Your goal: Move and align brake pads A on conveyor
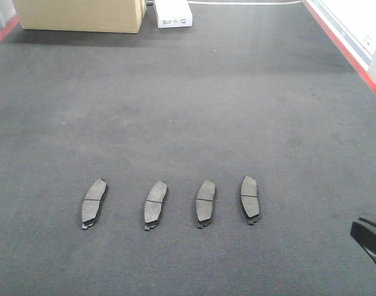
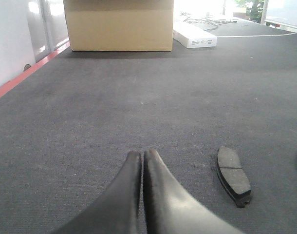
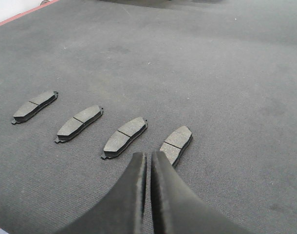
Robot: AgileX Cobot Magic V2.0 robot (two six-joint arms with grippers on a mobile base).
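Dark grey, carpet-like belt is filling every view: the conveyor (image 1: 194, 111), with red edge strips showing at its far corners. Four brake pads are lying on it in a row across the near half, friction faces up, each well apart from its neighbour: the first pad (image 1: 94, 202) at the left, the second pad (image 1: 155, 203), the third pad (image 1: 205, 201), and the fourth pad (image 1: 250, 198), which is leaning the opposite way to the other three. The left gripper (image 2: 141, 157) is hovering low over bare belt with its tips pressed together, holding nothing, the first pad lying off to its right. The right gripper (image 3: 147, 157) is likewise pinched narrow and empty, well off to the right of the fourth pad. A cardboard box (image 1: 80, 13) and a white box (image 1: 174, 13) are sitting at the far end.
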